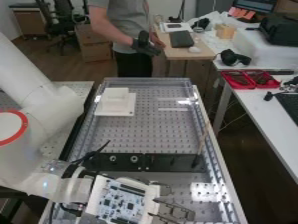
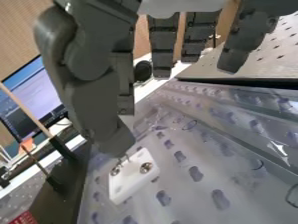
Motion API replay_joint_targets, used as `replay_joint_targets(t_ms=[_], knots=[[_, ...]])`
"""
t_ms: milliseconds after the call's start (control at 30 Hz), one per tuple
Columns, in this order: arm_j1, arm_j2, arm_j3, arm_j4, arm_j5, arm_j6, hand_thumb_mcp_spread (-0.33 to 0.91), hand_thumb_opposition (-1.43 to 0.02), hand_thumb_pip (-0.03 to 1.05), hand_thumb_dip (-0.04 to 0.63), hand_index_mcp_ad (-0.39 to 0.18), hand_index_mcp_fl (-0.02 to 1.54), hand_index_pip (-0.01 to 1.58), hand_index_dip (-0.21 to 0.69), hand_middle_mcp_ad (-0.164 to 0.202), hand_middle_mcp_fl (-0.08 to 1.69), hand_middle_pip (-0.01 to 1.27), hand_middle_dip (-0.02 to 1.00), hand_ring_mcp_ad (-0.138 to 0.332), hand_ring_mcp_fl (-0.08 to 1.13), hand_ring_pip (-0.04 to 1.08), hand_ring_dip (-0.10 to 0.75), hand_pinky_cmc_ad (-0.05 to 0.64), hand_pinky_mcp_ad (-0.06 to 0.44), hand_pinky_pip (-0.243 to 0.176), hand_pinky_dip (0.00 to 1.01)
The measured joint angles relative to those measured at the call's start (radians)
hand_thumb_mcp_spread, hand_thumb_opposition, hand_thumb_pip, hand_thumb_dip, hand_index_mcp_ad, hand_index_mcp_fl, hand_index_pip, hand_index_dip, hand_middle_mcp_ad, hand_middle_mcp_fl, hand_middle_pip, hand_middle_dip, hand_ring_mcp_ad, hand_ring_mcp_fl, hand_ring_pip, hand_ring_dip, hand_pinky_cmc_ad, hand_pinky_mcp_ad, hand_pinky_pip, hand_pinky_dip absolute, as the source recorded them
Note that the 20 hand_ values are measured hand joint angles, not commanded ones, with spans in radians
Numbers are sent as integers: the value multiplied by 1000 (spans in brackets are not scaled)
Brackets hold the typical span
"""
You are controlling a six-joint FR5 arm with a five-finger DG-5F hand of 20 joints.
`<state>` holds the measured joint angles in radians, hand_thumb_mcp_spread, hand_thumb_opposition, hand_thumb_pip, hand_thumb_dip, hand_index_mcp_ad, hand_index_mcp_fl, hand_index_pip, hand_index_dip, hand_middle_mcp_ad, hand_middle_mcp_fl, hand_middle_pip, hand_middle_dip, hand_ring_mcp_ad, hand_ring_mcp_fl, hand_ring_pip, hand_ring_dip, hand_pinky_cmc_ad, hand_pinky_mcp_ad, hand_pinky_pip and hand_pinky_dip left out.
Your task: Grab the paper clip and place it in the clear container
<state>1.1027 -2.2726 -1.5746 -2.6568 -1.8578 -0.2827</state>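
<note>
Paper clip [image 2: 122,160] is probably the thin bit of bent metal in the wrist view, right at a small white block [image 2: 132,181] with two round metal fittings; too small to be sure. It sits close under the hand [image 1: 174,208], and whether it touches the block is unclear. The hand's state, apart or clamped on the metal, cannot be told. High view has the hand at the near end of the bench, on the near side of a black strip [image 1: 159,162], a circuit board [image 1: 121,201] on its back. Wrist view puts the hand [image 2: 86,65] partly in front of the clear container, close to the white block.

Clear container [image 1: 149,81] looks to be the large see-through tray with raised walls, over a perforated metal surface. A white stepped block [image 1: 116,102] is near its far end. Black strip runs crosswise, with two round fittings, and a thin stick [image 1: 203,135] stands upright near one end of it.

Beyond: white desk [image 1: 259,115] with red trays [image 1: 249,79], a monitor [image 1: 256,4], and a wooden desk [image 1: 186,52] with a dark flat item on it. Cardboard box [image 1: 90,45] on the floor behind.
</note>
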Motion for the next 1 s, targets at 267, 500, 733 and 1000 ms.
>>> replay_joint_targets(t_ms=[267,500,733,1000], knots=[[4,25,-16,29,0,22,625,-929,522,340,-173,595,1360,140,75,187,127,202,101,17,103,126,298,248,2,190],[14,112,-70,107,-2,43,642,-929,511,342,-173,595,1342,140,75,199,127,202,101,19,106,126,309,246,17,194],[45,219,-148,206,8,74,646,-937,504,340,-173,637,1316,133,75,201,127,202,103,19,106,126,311,250,21,195],[138,333,-224,281,30,85,644,-946,506,340,-173,639,1316,133,73,194,127,202,103,21,106,126,307,251,17,195]])
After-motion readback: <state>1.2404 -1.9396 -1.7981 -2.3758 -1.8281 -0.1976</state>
